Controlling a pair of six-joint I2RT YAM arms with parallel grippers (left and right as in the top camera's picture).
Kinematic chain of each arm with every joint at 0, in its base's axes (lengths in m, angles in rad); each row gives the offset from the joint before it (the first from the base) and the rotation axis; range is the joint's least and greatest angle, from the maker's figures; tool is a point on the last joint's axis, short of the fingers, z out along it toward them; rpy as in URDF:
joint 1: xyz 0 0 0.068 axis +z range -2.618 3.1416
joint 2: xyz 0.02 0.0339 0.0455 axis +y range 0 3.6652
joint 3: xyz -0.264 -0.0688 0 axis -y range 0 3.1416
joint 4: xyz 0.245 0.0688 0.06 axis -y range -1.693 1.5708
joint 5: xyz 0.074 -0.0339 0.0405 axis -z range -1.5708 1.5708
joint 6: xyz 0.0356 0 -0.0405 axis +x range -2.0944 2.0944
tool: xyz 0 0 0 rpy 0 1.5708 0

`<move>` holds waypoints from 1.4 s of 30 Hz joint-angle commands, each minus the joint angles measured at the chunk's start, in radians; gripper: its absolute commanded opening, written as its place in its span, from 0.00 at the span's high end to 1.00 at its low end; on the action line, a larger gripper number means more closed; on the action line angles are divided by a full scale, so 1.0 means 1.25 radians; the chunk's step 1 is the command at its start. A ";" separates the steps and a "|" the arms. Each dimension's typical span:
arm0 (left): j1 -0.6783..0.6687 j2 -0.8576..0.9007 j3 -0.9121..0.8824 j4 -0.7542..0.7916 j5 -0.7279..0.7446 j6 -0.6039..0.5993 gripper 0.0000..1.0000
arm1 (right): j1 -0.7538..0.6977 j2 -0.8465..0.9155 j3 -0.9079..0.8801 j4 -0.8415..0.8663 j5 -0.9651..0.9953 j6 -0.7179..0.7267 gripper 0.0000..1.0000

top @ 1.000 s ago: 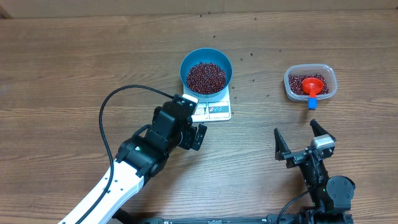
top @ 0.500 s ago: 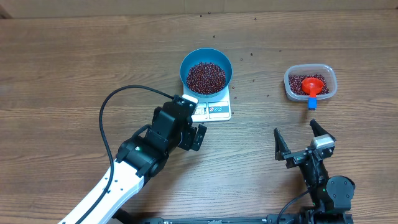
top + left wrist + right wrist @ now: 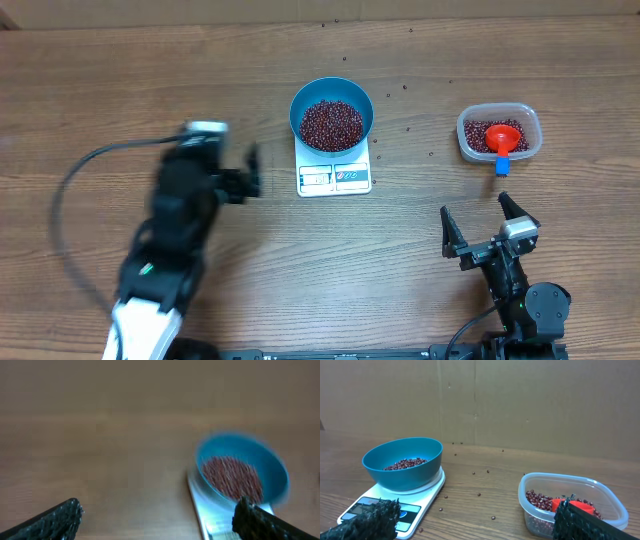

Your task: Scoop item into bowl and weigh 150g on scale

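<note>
Apparently the weighing stage: bowl [image 3: 297, 104] of beans [image 3: 332, 122] on scale [image 3: 335, 179], left gripper [image 3: 159, 510] and right gripper [image 3: 482, 226] wide, empty; next probably needs the display read.

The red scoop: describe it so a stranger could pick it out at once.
On the wooden table, right of the blue bowl, sits a clear plastic container. The red scoop lies inside on the beans: the only bright red thing there, its blue handle tip poking over the rim.
</note>
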 commanded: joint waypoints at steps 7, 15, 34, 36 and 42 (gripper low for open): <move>0.229 -0.335 -0.263 0.109 0.204 0.039 0.00 | 0.004 -0.009 -0.009 0.004 -0.002 0.005 0.00; 0.227 -0.539 -0.453 0.115 0.147 0.097 0.00 | 0.004 -0.009 -0.009 0.004 -0.002 0.005 0.00; 0.185 -0.732 -0.585 0.113 0.089 0.096 0.00 | 0.004 -0.009 -0.009 0.004 -0.002 0.005 0.00; 0.185 -0.732 -0.585 0.113 0.089 0.096 0.00 | 0.004 -0.009 -0.009 0.004 -0.002 0.005 0.00; 0.185 -0.732 -0.585 0.113 0.089 0.096 0.00 | 0.004 -0.009 -0.009 0.004 -0.002 0.005 0.00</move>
